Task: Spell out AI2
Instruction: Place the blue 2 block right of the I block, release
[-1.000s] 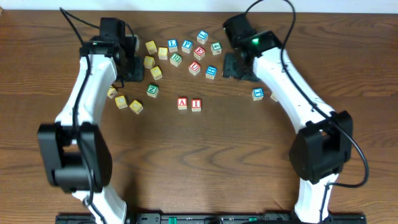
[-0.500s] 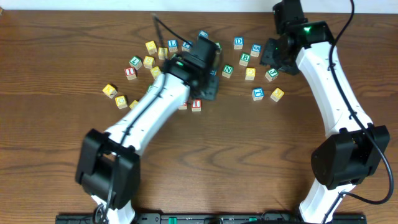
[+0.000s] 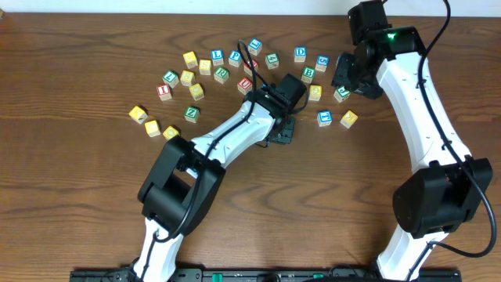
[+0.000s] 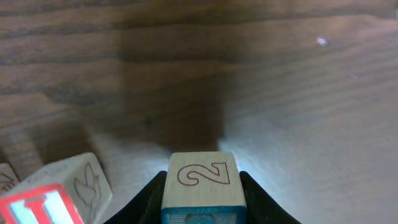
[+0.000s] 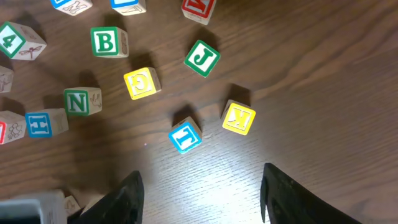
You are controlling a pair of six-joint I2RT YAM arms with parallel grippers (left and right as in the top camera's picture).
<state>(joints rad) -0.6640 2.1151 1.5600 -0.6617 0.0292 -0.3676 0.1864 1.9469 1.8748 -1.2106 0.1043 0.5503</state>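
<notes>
left gripper [image 4: 201,194] pinching the 2 block [image 4: 200,175], near the middle of the table [image 3: 78,196], red-lettered block [image 4: 34,210] at its 8 o'clock, right gripper [image 5: 202,194] part open at the table's 2 o'clock, yellow K block [image 5: 238,118] and blue-lettered block [image 5: 186,136] near it

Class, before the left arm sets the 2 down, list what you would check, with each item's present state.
1. 2 block held in left pincer: ok.
2. 2 face readable from the wrist: ok.
3. Bare table ahead of the 2: ok.
4. I block close beside it: ok.
5. A block lined up with I: cannot tell, hidden.
6. Right pincer open, clear of the 2: ok.
</notes>
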